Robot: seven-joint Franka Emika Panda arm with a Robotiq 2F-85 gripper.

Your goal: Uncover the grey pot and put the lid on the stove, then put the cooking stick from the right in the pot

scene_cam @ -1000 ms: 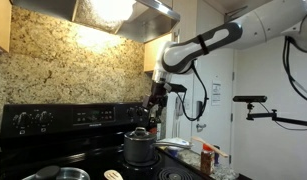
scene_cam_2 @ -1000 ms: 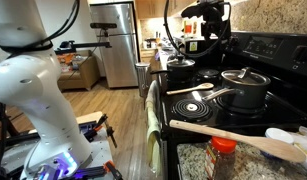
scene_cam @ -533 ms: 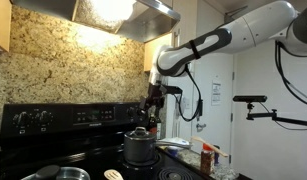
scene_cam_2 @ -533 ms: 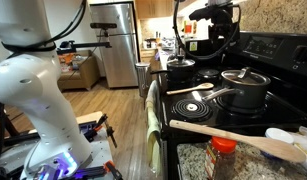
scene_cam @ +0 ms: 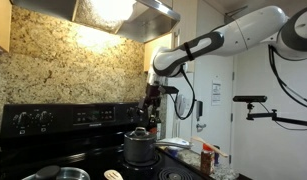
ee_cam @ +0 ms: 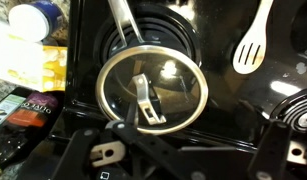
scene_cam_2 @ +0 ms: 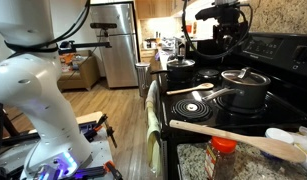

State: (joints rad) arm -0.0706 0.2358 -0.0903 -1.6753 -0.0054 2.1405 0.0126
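Arm's (scene_cam: pixel 223 35) drifted sideways this last second, so my fingers (scene_cam: pixel 152 106) now hang over the grey pot (scene_cam: pixel 140 150), spread open and empty. The lid (ee_cam: pixel 153 88) still sits on it, centred in the wrist view, so I guess dropping onto its knob (ee_cam: pixel 145 100) is next

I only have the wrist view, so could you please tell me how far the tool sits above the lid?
Observer: In an exterior view the tool hangs clear above the lid of the grey pot, not touching it.
Operator: Thank you. Is there other cookware nearby?
Observer: Yes, a second pot stands on the stove, beyond the grey pot.
Operator: Is anything long and wooden out of my sight?
Observer: Yes, the cooking stick lies beside a spice jar, nearer that camera than the grey pot.
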